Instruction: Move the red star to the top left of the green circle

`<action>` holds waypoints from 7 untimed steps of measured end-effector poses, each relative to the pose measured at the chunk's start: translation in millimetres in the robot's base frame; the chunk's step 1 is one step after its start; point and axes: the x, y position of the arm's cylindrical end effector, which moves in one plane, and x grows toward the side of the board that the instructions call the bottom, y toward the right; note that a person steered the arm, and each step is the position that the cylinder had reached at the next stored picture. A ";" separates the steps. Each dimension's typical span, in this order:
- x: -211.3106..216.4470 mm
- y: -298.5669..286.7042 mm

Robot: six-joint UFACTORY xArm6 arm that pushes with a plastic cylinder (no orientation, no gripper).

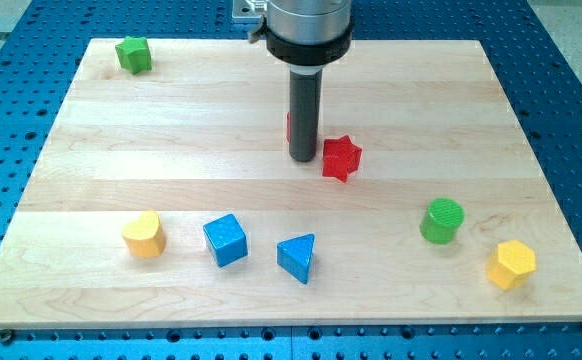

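Near the middle of the wooden board (271, 210), slightly toward the far side, the arm's dark rod stands upright with my tip (303, 158) resting on the surface just left of the red star (341, 157), so close that the two look to be touching or nearly so. A sliver of another red block (288, 126) shows at the rod's left edge, mostly hidden behind it, its shape impossible to make out. There is no gripper on this arm, only the straight rod, so nothing is spread, pressed together or pinching. The green circle (442, 221) sits well apart from the star, to the right and nearer the front, leaving the star already up and to its left but at a distance. Just beyond the circle, toward the near right corner, lies a yellow hexagon (512, 264). Along the near side, from left to right, stand a yellow block with a rounded outline (143, 234), a blue cube (225, 240) and a blue triangle (298, 258), each set a little apart from its neighbour. A green star-like block (133, 54) lies alone in the far left corner. The board rests on a blue perforated table (571, 90).
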 end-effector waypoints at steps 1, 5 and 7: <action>44.6 45.4; 9.7 -5.5; 9.7 -28.2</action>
